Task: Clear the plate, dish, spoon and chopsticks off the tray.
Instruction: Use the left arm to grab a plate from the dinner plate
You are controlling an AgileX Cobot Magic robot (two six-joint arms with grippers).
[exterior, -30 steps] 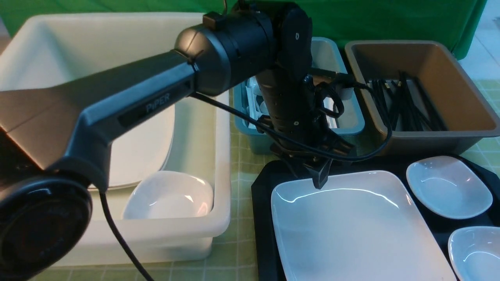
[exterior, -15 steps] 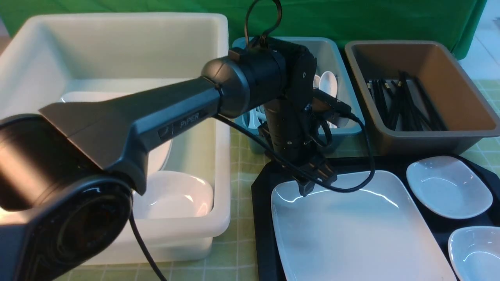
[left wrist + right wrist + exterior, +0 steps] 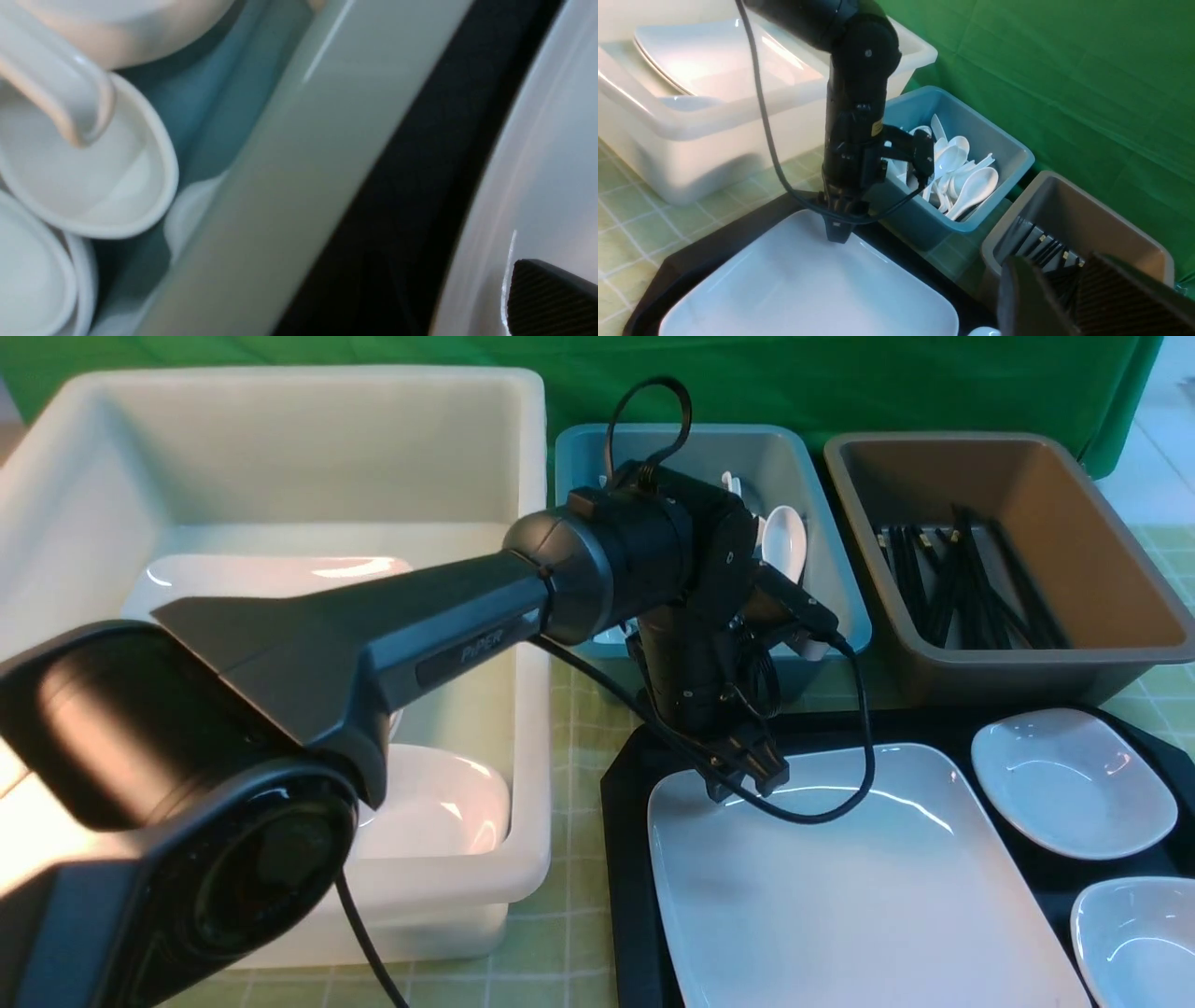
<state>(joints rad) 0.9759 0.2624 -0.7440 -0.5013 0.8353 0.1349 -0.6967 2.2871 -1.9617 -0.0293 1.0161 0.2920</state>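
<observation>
Reference point: the black tray (image 3: 635, 896), lying on the cloth-covered counter (image 3: 551, 943).

Plate (image 3: 859, 887): flat on the tray, filling much of its left part. Two small white dishes, the farther dish (image 3: 1074, 782) and the nearer dish (image 3: 1144, 938), sit on the tray to the right of the plate, apart from each other.

Left tool (image 3: 745, 789): low over the far left part of the tray, at the plate's far rim. Fingers spread, one over the plate's inner side; nothing gripped. Cannot tell whether the fingers touch the plate.

Right tool (image 3: 1059, 275): fingers blurred in its own wrist view, moderately apart, with a narrow gap between them and nothing held.

Beyond the tray's far edge: teal bin (image 3: 784, 453) toward the left, holding white spoons (image 3: 978, 186); brown bin (image 3: 1111, 560) toward the right, holding black chopsticks (image 3: 966, 583). Cannot tell which of these are the task's.

Left of the tray: white tub (image 3: 327, 448), containing a large white plate (image 3: 696, 56) and a white bowl (image 3: 439, 803).
</observation>
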